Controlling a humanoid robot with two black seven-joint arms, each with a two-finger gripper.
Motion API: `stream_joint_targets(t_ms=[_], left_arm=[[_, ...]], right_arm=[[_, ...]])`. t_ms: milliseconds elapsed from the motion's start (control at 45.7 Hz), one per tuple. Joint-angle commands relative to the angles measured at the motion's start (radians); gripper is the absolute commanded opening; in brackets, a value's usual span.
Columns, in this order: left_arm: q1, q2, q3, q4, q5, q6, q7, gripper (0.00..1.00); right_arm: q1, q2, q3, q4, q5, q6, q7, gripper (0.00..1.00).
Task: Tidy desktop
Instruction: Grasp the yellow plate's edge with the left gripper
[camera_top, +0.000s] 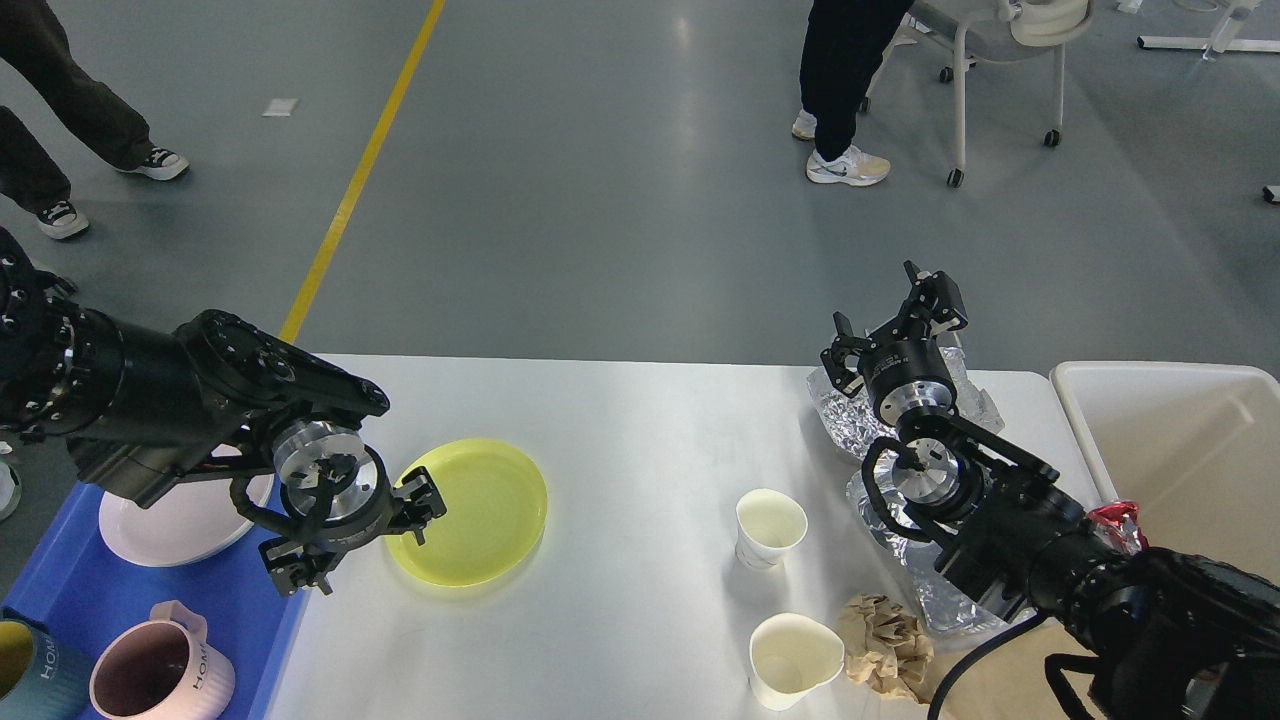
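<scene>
The white desktop (640, 440) holds a yellow plate (485, 510), two white paper cups (770, 527) (795, 660), a crumpled brown paper ball (885, 645) and crumpled silver foil (925, 590). My left gripper (358, 537) is open and empty, low over the desktop's left edge; one finger is at the yellow plate's left rim. My right gripper (893, 320) is open and empty, raised above the far piece of foil (835, 405) at the back right.
A blue tray (90, 600) at the left holds a pale pink plate (170, 525), a pink mug (160, 675) and a teal mug (25, 680). An off-white bin (1180, 450) stands at the right, a red wrapper (1118, 522) by it. People and a chair stand beyond the table.
</scene>
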Motion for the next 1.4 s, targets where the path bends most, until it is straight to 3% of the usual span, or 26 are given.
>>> stream_joint_targets(t_ms=[0, 438, 722, 1182, 1379], left_arm=[[0.039, -0.024, -0.028, 0.001, 0.001, 0.086, -0.001, 0.94], [0.259, -0.046, -0.152, 0.187, 0.000, 0.317, -0.005, 0.90], [0.327, -0.046, -0.198, 0.278, 0.000, 0.331, -0.008, 0.84], [0.344, -0.058, -0.223, 0.282, 0.000, 0.331, -0.014, 0.61], [0.348, -0.059, -0.223, 0.282, 0.000, 0.331, -0.078, 0.50]], right_arm=[[0.000, 0.000, 0.000, -0.002, 0.000, 0.000, 0.000, 1.00], [-0.002, 0.000, 0.000, -0.002, 0.000, 0.000, 0.000, 1.00], [0.000, 0.000, 0.000, -0.002, 0.000, 0.000, 0.000, 1.00], [-0.002, 0.000, 0.000, -0.002, 0.000, 0.000, 0.000, 1.00], [-0.002, 0.000, 0.000, -0.002, 0.000, 0.000, 0.000, 1.00]])
